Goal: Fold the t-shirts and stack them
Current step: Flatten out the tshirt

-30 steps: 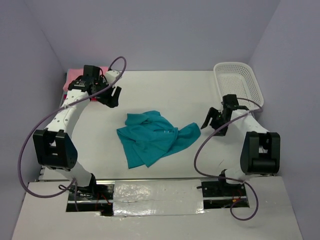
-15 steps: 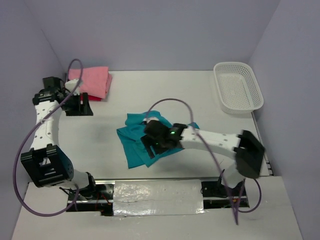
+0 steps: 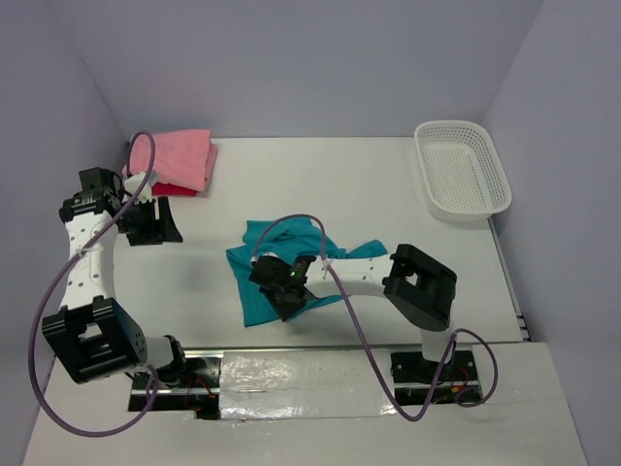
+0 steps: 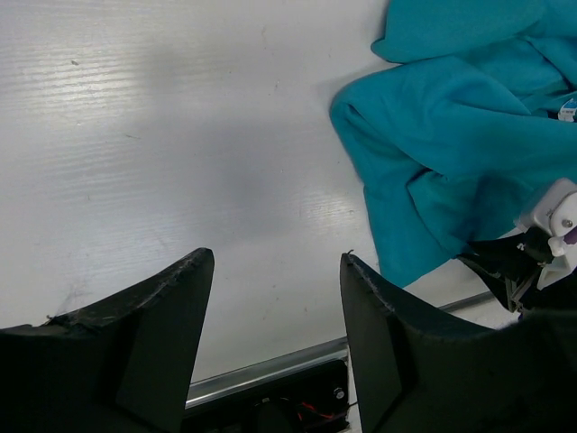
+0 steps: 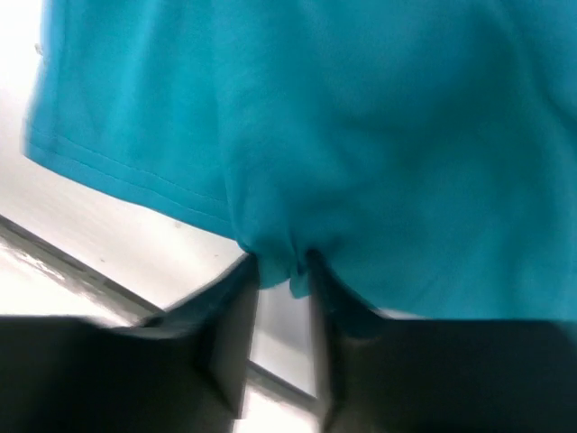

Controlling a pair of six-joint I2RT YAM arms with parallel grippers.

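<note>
Pinching only a thin bunch of cloth, we risk it slipping out on the lift, or dragging the whole crumpled teal-blue t-shirt [image 3: 264, 264] off the table's [image 3: 369, 184] near edge. Our right gripper [image 5: 281, 271] is clenched on a fold at the shirt's near hem, mid-table. Our left gripper [image 4: 275, 262] hangs spread over bare table, the shirt apart from its fingers, off to one side.
</note>
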